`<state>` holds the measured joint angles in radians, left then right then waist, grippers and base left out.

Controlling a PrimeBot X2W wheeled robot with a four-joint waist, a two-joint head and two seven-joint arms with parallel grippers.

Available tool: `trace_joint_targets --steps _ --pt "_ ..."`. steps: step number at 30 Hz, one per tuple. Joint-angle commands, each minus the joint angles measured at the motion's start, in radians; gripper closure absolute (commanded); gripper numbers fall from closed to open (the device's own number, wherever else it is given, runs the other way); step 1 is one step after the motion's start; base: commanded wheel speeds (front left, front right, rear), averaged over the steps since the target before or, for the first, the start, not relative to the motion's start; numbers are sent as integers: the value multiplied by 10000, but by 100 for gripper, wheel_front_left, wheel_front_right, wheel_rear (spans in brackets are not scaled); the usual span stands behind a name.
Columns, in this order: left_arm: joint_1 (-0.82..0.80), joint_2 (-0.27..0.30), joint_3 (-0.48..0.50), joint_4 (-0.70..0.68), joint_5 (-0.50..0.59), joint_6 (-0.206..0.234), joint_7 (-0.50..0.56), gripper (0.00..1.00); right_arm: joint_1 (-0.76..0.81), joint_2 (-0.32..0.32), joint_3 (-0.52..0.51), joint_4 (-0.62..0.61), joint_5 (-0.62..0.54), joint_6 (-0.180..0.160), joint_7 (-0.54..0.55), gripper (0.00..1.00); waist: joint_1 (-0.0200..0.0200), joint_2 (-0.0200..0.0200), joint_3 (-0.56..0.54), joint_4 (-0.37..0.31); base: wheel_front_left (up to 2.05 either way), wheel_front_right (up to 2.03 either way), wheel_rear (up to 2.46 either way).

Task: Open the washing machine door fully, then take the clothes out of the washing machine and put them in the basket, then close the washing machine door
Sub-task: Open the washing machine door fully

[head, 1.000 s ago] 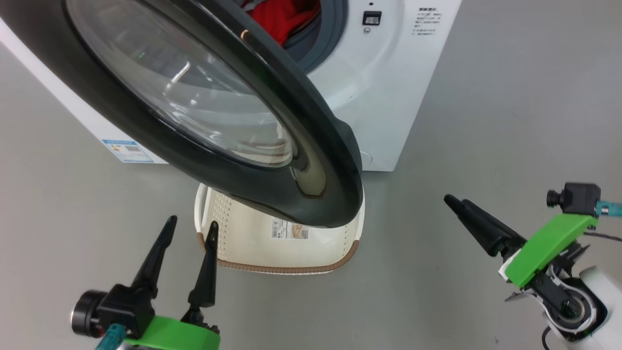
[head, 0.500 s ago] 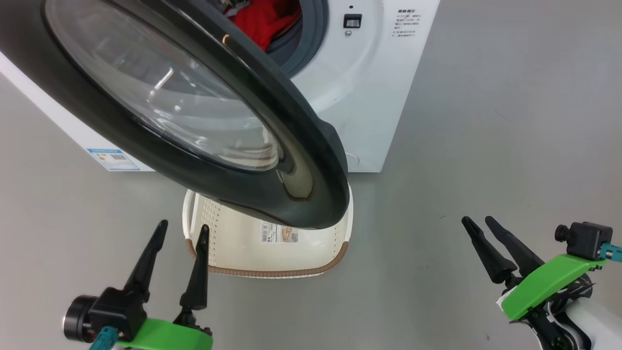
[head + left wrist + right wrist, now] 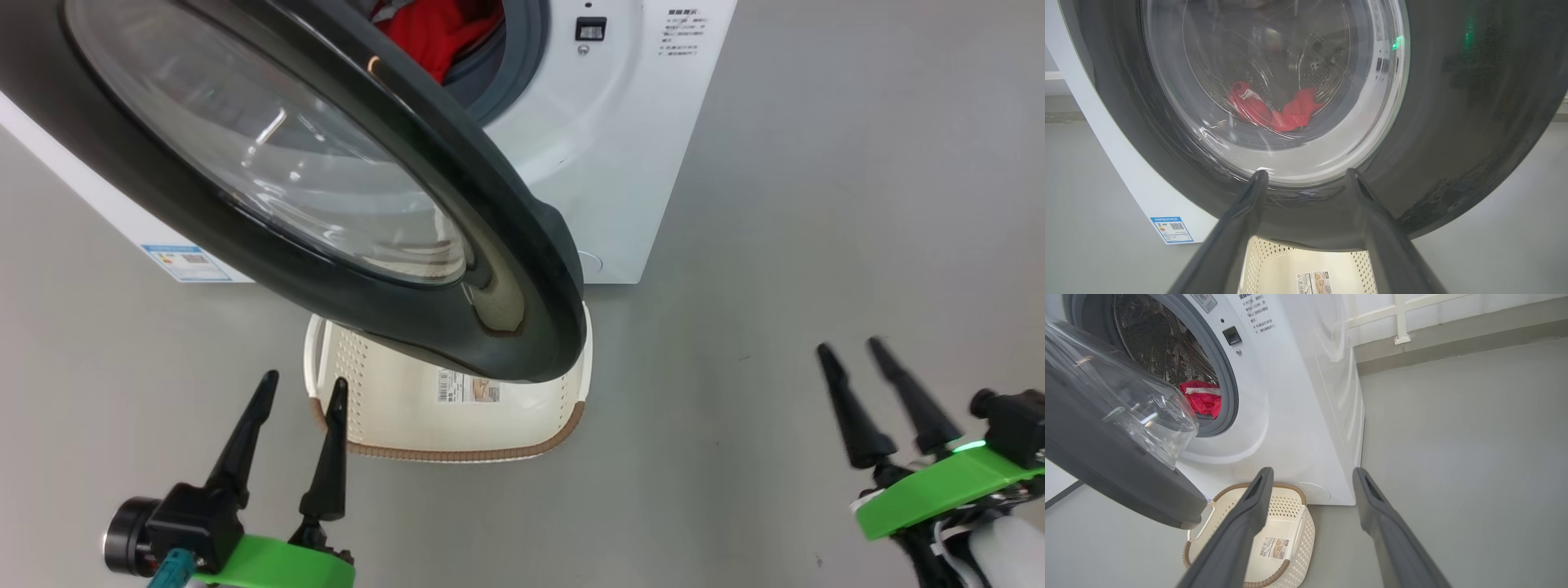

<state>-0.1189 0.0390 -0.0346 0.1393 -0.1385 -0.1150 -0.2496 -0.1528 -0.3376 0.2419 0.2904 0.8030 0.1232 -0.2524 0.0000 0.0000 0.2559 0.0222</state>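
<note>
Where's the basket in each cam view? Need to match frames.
Head view: basket lower centre, far side hidden under the washing machine door.
Left wrist view: basket at bottom centre, just below the door.
Right wrist view: basket at the bottom, left of centre, on the floor.
Shared landmark: the door's black rim, hanging over the basket.

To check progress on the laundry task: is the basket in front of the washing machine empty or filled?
Empty, where visible: the basket shows bare cream floor and a sticker; the red clothes lie inside the washing machine.
</note>
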Motion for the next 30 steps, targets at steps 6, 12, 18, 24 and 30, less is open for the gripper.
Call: trace_joint_targets --steps 6,12,18,24,30 --pt "-99 112 371 -261 39 -47 -122 0 710 725 -1623 -1306 -2420 75 -92 0 0 0 56 85 0 0 0" --pt "-109 112 387 -404 36 -38 -122 0 1233 1239 -2351 -1698 -3211 75 -92 0 0 0 46 167 0 0 0" --pt "-76 112 360 -430 -4 4 -122 0 1512 1427 -2538 -1434 -3477 75 -93 0 0 0 30 203 0 0 0" --pt "-27 112 324 -434 -47 43 -122 0 1536 1467 -2595 -1362 -3491 75 -93 0 0 0 -8 206 0 0 0" --pt "2 112 242 -458 -69 63 -122 0 1452 1460 -2446 -1460 -3371 75 -93 0 0 0 -51 253 0 0 0"
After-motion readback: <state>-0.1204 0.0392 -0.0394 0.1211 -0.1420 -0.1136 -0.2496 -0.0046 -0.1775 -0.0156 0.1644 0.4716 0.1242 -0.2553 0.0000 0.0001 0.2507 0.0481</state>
